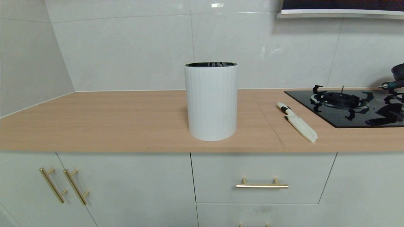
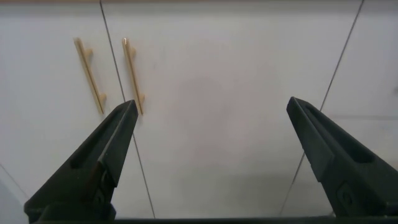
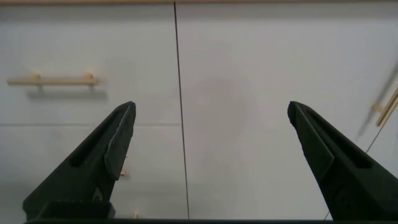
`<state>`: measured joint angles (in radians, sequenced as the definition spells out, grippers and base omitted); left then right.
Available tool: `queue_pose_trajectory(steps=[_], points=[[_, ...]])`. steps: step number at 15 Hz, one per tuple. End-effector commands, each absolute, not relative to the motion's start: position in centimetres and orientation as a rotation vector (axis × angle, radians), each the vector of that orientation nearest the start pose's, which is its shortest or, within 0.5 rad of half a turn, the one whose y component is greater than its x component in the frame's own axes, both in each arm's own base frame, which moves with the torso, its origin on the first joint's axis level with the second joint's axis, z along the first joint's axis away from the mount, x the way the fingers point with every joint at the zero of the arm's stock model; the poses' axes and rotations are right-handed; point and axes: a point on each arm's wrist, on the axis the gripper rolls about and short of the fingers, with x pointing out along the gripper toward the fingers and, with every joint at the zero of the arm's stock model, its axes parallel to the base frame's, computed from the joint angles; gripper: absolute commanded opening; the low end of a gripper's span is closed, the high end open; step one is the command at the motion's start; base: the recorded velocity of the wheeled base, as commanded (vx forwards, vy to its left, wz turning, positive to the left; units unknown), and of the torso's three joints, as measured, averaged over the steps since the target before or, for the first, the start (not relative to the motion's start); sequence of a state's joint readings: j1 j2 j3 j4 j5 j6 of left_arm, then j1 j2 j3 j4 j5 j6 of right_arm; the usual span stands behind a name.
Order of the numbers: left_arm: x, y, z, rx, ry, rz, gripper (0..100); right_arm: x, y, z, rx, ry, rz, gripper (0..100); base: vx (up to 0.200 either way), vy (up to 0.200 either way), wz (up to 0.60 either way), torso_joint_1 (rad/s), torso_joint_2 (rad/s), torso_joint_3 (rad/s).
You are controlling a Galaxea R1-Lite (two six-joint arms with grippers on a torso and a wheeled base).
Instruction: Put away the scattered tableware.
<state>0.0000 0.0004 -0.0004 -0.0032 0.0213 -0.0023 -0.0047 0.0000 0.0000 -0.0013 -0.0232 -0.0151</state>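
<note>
- One piece of tableware lies loose in the head view: a knife point(image 1: 296, 121) with a pale blade, flat on the tabletop point(image 1: 94, 123). It sits between the white ribbed holder point(image 1: 211, 101) and the black hob point(image 1: 347, 107), near both but touching neither. It lies aslant, with what seems to be the handle end toward the wall and the blade tip toward the front edge. The holder stands upright in the middle of the tabletop with its dark slotted top facing up, and I judge that is where the knife belongs. Nothing lies between knife and holder. The hob's pan supports and a dark pan handle point(image 1: 393, 84) crowd the far right, so I would come at the knife from the front.
- In the left wrist view, my left tool point(image 2: 210, 106) has its fingers spread wide with nothing between them. It faces white cupboard doors with two brass door handles point(image 2: 109, 74), so I judge it hangs below the tabletop and must rise over the front edge.
- In the right wrist view, my right tool point(image 3: 211, 106) is likewise spread wide and empty. It faces the drawer fronts, with a brass drawer handle point(image 3: 53, 79) off to one side. This arm is on the knife's side.
</note>
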Motion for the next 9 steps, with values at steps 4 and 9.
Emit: queue_pose_trajectory(steps=[4, 9], points=[[-2.28, 0.05, 7.58, -0.003, -0.003, 0.021, 100, -2.27, -0.04, 7.57, -0.015, 0.0, -0.028, 100, 0.0, 0.0, 0.0, 0.178, -0.47, -0.289], [-2.28, 0.05, 7.58, -0.003, -0.003, 0.021, 100, -2.27, -0.04, 7.57, -0.015, 0.0, -0.028, 100, 0.0, 0.0, 0.0, 0.202, -0.47, -0.282]])
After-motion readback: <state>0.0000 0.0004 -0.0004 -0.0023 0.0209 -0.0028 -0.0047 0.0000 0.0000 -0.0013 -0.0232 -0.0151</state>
